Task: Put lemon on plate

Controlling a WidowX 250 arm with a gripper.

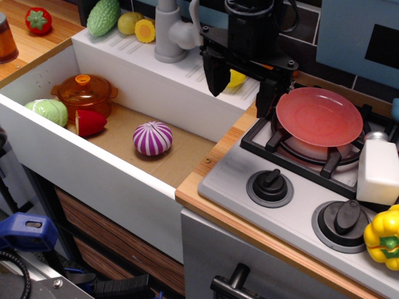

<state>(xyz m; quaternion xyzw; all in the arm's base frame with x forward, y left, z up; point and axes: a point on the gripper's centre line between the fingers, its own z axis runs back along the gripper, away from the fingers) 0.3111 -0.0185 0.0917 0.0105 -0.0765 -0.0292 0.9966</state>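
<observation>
The lemon (pixel 236 78) is bright yellow and only partly shows, lying on the white ledge behind the sink. My gripper (pixel 240 84) is black and hangs over it, with one finger (pixel 214 75) to the lemon's left and the other to its right. The jaws stand wide apart and open, and neither finger visibly touches the lemon. The pink-red plate (pixel 319 116) rests on the back stove burner, just right of the gripper, with nothing on it.
The sink (pixel 187 99) holds an orange pot (pixel 84 93), a purple onion (pixel 153 138), a green vegetable (pixel 48 111) and a red piece (pixel 90 123). A grey faucet (pixel 171 31) stands left of the gripper. A white bottle (pixel 378 171) and a yellow bell pepper (pixel 383 237) sit at the stove's right.
</observation>
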